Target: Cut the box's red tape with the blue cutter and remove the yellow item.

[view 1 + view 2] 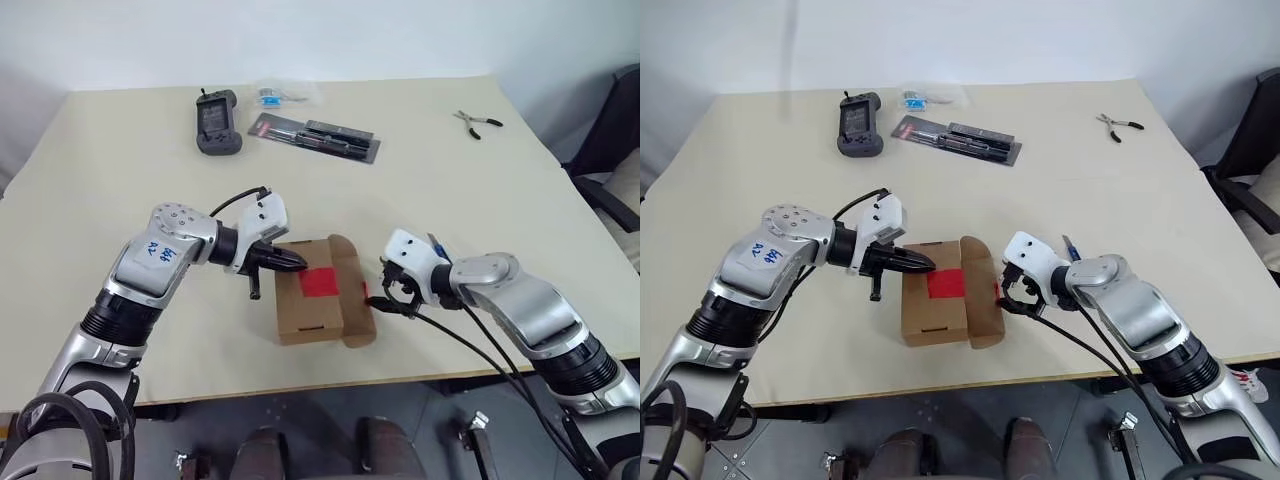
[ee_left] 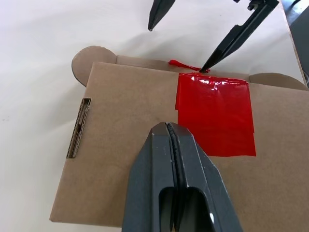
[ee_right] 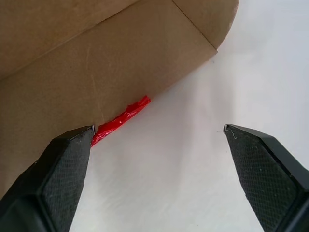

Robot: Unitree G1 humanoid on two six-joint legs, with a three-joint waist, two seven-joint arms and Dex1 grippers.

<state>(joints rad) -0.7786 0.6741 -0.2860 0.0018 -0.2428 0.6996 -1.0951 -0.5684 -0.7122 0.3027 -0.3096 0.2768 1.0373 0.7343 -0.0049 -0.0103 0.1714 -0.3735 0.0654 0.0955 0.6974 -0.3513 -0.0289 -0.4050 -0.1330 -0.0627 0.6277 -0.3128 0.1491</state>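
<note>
Near worktop (image 1: 420, 220) front edge lies light, crushable cardboard box (image 1: 310, 305), red tape (image 1: 320, 282) on top. Left end effector (image 1: 295, 263) shut, empty, over it; right end effector (image 1: 385, 298) wide open, empty, at flap side. Best taken by stiff flap edge.

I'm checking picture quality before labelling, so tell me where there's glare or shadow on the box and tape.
Left wrist view: the red tape shows bright wrinkled highlights near its top edge, and the shut left gripper looms large in front of the box. Right wrist view: the open right gripper casts no hard shadow; light looks soft and even.
</note>
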